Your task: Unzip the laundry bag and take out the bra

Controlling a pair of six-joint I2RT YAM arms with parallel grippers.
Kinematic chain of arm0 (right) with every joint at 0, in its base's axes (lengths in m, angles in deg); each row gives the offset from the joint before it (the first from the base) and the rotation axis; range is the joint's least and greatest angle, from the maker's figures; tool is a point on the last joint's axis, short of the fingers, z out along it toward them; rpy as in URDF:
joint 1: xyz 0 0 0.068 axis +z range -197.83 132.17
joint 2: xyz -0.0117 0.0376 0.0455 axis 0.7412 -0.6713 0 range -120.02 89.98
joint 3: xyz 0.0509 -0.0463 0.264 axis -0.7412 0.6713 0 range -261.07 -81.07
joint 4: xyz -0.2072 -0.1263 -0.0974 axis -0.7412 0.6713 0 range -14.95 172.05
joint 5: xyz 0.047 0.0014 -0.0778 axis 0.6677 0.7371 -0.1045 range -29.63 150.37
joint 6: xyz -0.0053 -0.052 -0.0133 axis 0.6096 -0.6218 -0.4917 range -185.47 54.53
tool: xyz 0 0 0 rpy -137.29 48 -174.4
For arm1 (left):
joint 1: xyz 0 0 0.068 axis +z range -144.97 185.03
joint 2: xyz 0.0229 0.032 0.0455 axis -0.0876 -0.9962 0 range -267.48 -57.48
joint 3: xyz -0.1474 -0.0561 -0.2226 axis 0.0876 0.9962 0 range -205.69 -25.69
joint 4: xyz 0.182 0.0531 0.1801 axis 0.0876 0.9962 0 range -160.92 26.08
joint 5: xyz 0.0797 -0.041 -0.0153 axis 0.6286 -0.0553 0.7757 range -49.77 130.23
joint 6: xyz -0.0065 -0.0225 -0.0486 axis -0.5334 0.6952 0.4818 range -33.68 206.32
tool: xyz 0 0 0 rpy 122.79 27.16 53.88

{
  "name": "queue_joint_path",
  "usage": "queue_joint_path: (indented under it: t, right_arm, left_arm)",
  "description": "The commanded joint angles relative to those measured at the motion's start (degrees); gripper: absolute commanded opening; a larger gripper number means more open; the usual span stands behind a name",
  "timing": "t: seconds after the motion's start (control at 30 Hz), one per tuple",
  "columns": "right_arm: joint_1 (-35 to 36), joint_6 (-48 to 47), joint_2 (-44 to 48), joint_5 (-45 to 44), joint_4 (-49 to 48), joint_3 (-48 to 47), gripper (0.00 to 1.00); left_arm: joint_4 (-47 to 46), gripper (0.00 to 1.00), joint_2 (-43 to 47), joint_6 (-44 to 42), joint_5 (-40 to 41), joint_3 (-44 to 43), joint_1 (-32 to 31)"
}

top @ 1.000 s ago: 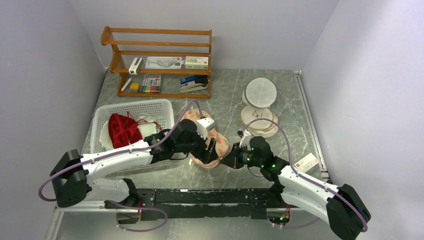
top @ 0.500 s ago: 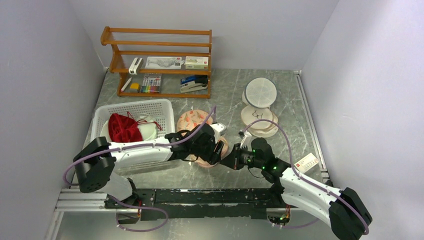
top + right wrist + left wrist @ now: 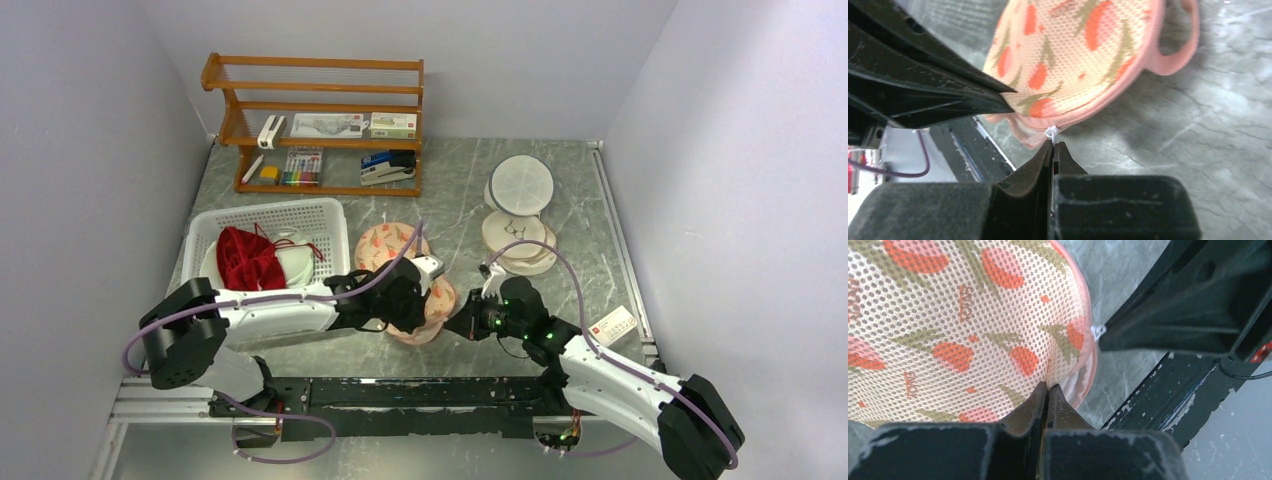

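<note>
The laundry bag [image 3: 385, 245] is peach mesh with orange-red motifs and pink trim, lying at the table's centre. Its near lobe [image 3: 963, 325] fills the left wrist view. My left gripper [image 3: 1048, 386] is shut, pinching the mesh just inside the bag's trimmed edge. My right gripper [image 3: 1054, 143] is shut on the white zipper pull [image 3: 1050, 133] at the bag's near rim [image 3: 1083, 60]. In the top view the two grippers meet at that lobe, the left gripper [image 3: 428, 300] on its left and the right gripper [image 3: 462, 322] on its right. The bra is hidden.
A white basket [image 3: 300, 215] holding a dark red garment [image 3: 245, 258] stands left of the bag. Cream round pouches [image 3: 520, 235] are stacked at the back right. A wooden shelf [image 3: 315, 120] stands at the back, and a small card [image 3: 612, 325] lies at the right edge.
My left gripper went from open to shut and came down onto the bag's near lobe, now pinching its mesh. The right gripper stayed shut on the zipper pull.
</note>
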State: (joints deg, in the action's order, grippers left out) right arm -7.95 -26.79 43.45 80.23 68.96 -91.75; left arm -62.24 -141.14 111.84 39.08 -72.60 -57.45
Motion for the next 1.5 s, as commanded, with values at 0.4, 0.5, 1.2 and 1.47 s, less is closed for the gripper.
queue_joint_path:
  t: [0.4,0.5,1.2,1.47]
  right_arm:
    - [-10.9,-7.8,-14.1,-14.1,-1.2,-7.7,0.0]
    - [-11.0,-11.8,-15.8,-8.2,-1.3,-9.7,0.0]
    - [-9.5,-17.8,-12.0,3.7,7.8,-17.8,0.0]
    - [-9.5,-18.5,-13.1,4.4,6.9,-17.5,0.0]
  left_arm:
    - [3.9,0.29,3.9,2.6,5.9,4.4,-0.2]
    - [5.7,0.48,4.9,1.8,7.0,2.6,-0.1]
    - [0.8,0.82,-4.5,-1.0,8.5,-10.0,0.1]
    - [1.0,0.43,-7.9,-0.2,12.2,-7.8,1.5]
